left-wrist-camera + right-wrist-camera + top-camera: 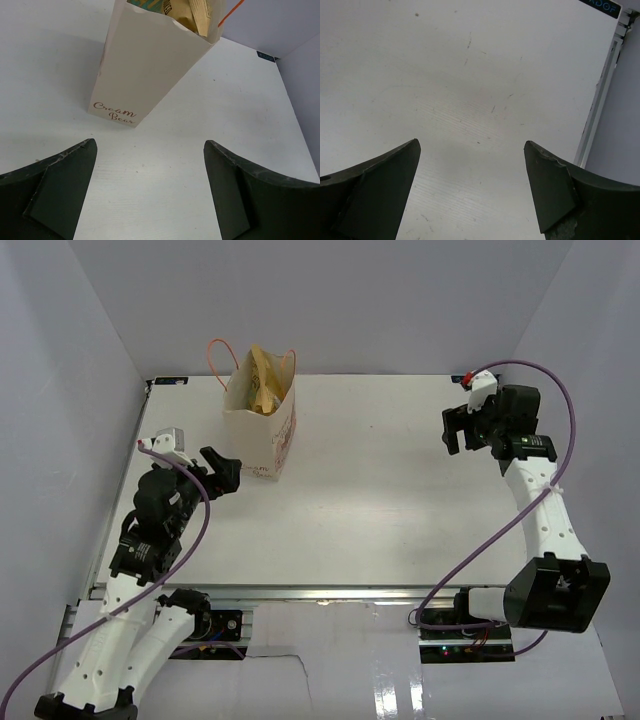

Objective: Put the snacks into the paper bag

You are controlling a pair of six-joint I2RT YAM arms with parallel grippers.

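Note:
The cream paper bag (262, 430) stands upright at the back left of the table, its orange-pink handles (218, 352) up. Snacks (262, 383) poke out of its open top, a tan-brown pouch and yellow wrappers among them. The left wrist view shows the bag (145, 65) with "Cream Bear" printed low on its side and the pouch (192, 15) at its mouth. My left gripper (222, 472) hovers just left of the bag's base, open and empty (150, 150). Far off at the back right, my right gripper (462, 430) is open over bare table (472, 150).
White walls close in the table on the left, back and right. The table's metal edge rail (597, 105) runs beside my right gripper. Both arm bases stand at the near edge (330, 592).

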